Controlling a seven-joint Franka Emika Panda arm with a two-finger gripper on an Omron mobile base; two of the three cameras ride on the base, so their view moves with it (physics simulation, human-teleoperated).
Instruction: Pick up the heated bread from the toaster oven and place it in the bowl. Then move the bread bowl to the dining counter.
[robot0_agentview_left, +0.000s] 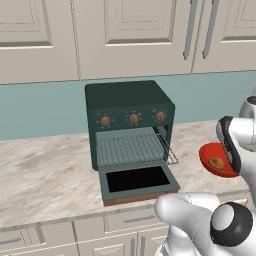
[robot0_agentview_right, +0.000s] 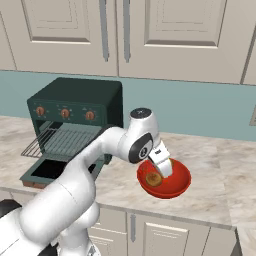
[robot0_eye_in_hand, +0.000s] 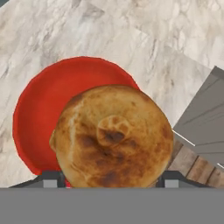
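Both base views look forward and down at the same worktop, toaster oven and red bowl, from left and right. The hand view looks down close on the bread over this bowl.

Count, quick: 1 toaster oven, dark green, door down. 3 orange knobs on its front. 1 wire rack inside. 1 red bowl. 1 round browned bread. 1 marble-look counter. Upper cabinet doors: 3 in left base view, 4 in right base view, some cut off by frame edge. Vertical upper cabinet handles: 2 per base view.
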